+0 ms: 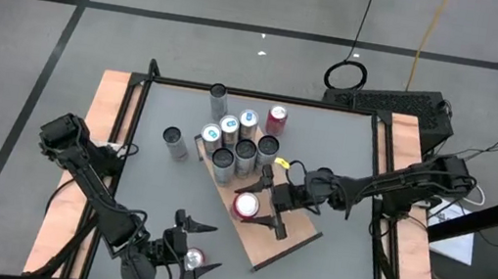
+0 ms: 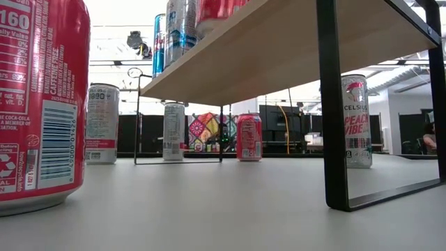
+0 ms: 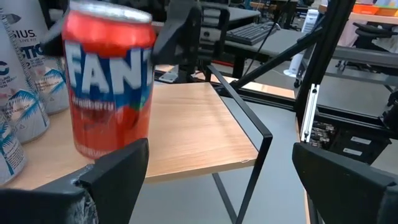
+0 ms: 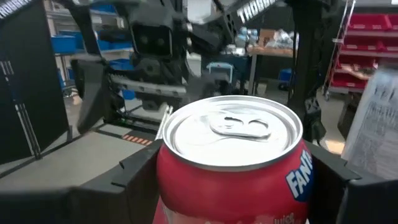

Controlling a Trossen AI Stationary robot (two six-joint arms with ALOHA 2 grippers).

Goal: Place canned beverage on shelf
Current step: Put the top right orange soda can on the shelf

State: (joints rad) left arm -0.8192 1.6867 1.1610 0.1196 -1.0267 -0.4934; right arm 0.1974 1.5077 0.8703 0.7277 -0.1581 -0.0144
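Note:
The shelf (image 1: 288,239) is a light-brown board with a black rim, standing on black legs and lying slantwise across the table's middle. Several cans (image 1: 234,142) stand on its far end. My right gripper (image 1: 256,210) is shut on a red Fanta can (image 1: 244,203) over the board's middle. The can also shows in the left wrist view (image 3: 109,81). My left gripper (image 1: 211,246) is open and empty near the table's front edge and faces the shelf. A red can (image 1: 194,260) stands upright on the table beside it. My right gripper pinches the Fanta can's side wall (image 4: 171,186) just below the top rim, one finger (image 4: 134,177) on each side. The fingers come level from the table's right side. The can is upright; I cannot tell whether its base (image 3: 106,149) rests on the board.
On the table, a grey can (image 1: 172,142) stands left of the shelf and a red can (image 1: 277,117) behind it. The low view shows more cans under and beyond the shelf (image 2: 265,49), among them a Celsius can (image 2: 355,120). Pale wood strips (image 1: 106,138) line the table's sides.

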